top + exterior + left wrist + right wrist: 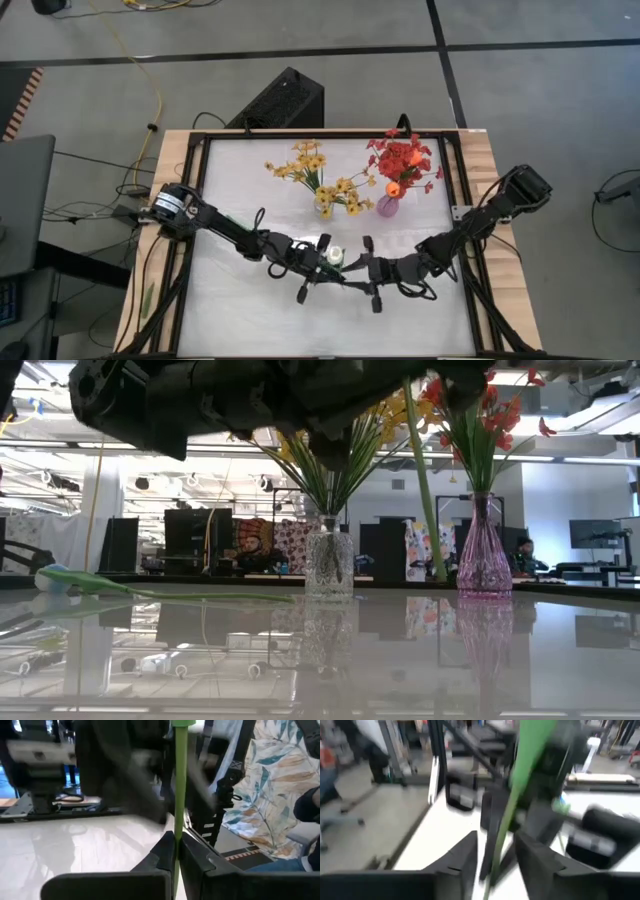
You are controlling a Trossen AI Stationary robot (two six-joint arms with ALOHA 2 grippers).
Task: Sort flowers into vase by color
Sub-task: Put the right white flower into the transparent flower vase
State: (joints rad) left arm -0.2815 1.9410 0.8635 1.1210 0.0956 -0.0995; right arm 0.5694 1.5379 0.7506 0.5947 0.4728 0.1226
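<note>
I am looking down on a white table (250,300) with two vases near its far edge. A clear vase (325,208) holds yellow flowers (312,165); just to its right, a pink vase (388,206) holds red flowers (405,158) and two orange tulips (393,188).

In front of the clear vase, toward me, both arms meet over the middle of the table. My left gripper (176,851) has its jaws pressed tight on a green stem (180,785), which runs straight up between the fingers. In the overhead view a white tulip (333,256) shows at that gripper (325,262), well in front of the clear vase.

My right gripper (495,852) sits just to the right of the left one, in front of the pink vase (372,270). Its jaws stand apart, with the same stem (520,790) passing loosely between them, not clamped.

At table level, a second white tulip (52,578) lies flat on the table, well left of the clear vase (329,557).
</note>
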